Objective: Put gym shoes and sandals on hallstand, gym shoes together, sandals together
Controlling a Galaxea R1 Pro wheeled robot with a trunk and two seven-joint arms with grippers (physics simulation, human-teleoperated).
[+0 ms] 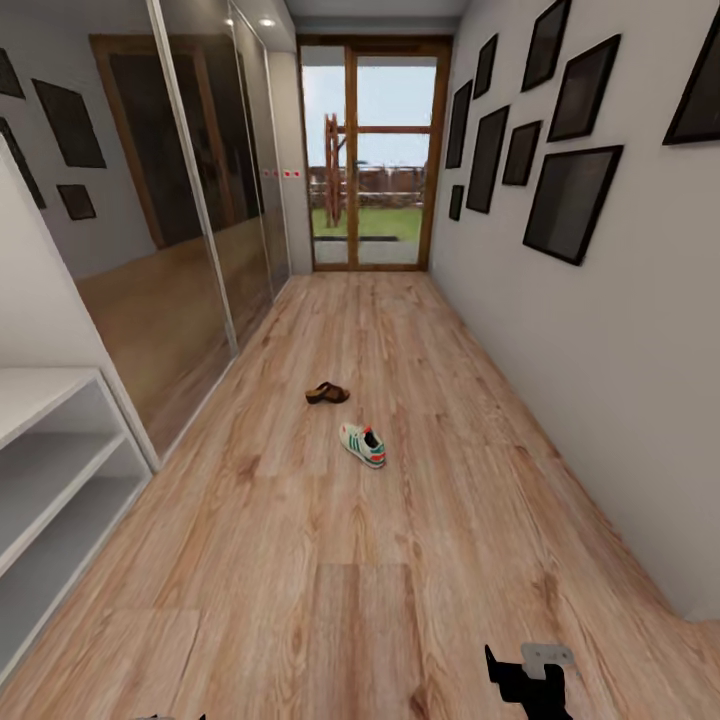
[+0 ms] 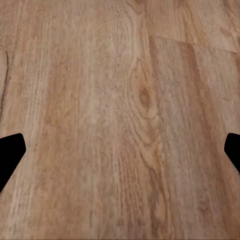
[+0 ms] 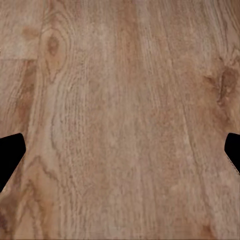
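Observation:
One gym shoe [image 1: 363, 445], cream-white with green stripes and red accents, lies on the corridor floor [image 1: 300, 600] in the middle of the head view. Just beyond it and slightly left lies one dark brown sandal [image 1: 327, 393]. At the left edge stands a pale unit with open shelf tiers, apparently the hallstand [image 1: 60, 470]. My left gripper [image 2: 120, 155] hangs open over bare planks, as does my right gripper [image 3: 120, 155]. Both are empty. The right arm's black end [image 1: 525, 685] shows at the bottom, well short of the shoes.
Mirrored sliding doors [image 1: 200, 200] line the left wall past the shelf unit. Dark picture frames [image 1: 570, 200] hang on the right wall [image 1: 600, 400]. A glazed door [image 1: 372, 155] closes the corridor's far end. Wood planks stretch between me and the footwear.

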